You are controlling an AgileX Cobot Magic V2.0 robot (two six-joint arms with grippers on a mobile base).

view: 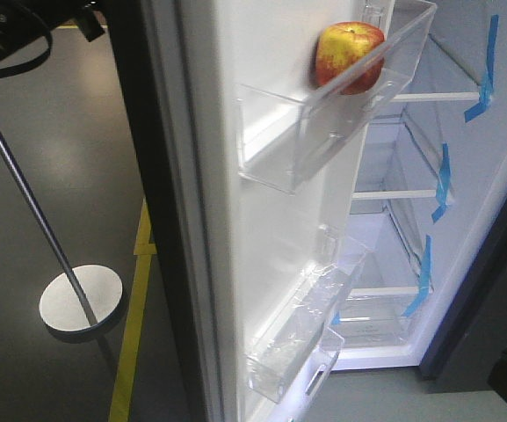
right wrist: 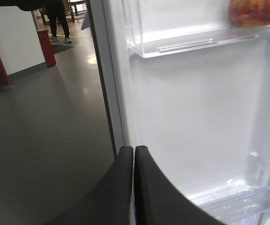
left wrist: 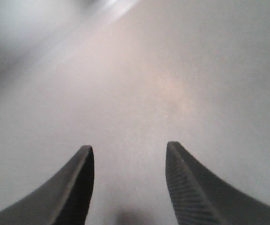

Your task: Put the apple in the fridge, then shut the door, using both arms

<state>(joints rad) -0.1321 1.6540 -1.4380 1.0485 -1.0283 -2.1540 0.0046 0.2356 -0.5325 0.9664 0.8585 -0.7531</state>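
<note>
1. The right gripper (right wrist: 134,154) has its two dark fingers pressed together with nothing between them. In the right wrist view they rise from 6 o'clock and point at the white inner face of the door (right wrist: 195,117).
2. The left gripper (left wrist: 130,154) has its fingers spread apart and holds nothing. In front of it there is only a blurred pale grey surface; what that surface is cannot be told.
3. The apple (view: 350,54), red with yellow patches, sits in the upper clear door bin (view: 323,132). In the front view it lies at about 1 o'clock from the centre; in the right wrist view only its underside shows, at 2 o'clock from the fingertips.
4. A lower clear door bin (view: 297,343) sits at 6 o'clock below the apple's bin.
5. The fridge (view: 464,264) stands open at 3 o'clock, its white shelves marked with blue tape strips (view: 444,180).
6. At 9 o'clock, a round metal base (view: 82,301) with a slanted pole stands on the grey floor (view: 60,176), beside a yellow floor line (view: 132,338).
</note>
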